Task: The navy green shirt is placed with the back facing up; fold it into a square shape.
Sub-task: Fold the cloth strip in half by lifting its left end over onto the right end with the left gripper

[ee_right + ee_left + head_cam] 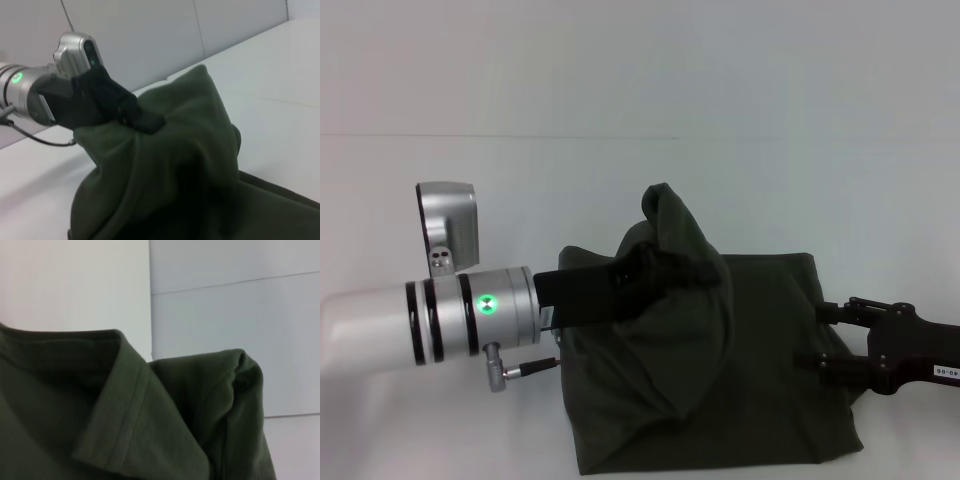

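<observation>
A: Head view first. Where does the navy green shirt (720,370) lie?

B: Across the lower middle and lower right of the frame, on the white table (440,440). Its bottom edge lies just inside the picture. One part is pulled up into a peak at centre frame, and the rest spreads flat toward the right.

A: And the left gripper (638,268)?

B: It comes in from the left edge on its silver arm, and its black fingers are closed on a raised fold of the shirt. In the right wrist view the left gripper (145,120) sits at centre left, pinching the cloth just below the peak, with fabric draped over and hanging under it.

A: Can you see both fingertips?

B: No. Cloth wraps around them, so only the upper finger (147,120) shows clearly.

A: The left wrist view?

B: Only shirt (150,420) fills the lower frame: a hemmed edge folded over, and a bunched lump at the right. None of the arm's own fingers appear.

A: The right gripper (830,340)?

B: At the right edge of the head view, low, at the shirt's right side. Its black fingers stand apart, one above the other. Whether they touch the cloth is hard to make out, dark against dark.
</observation>
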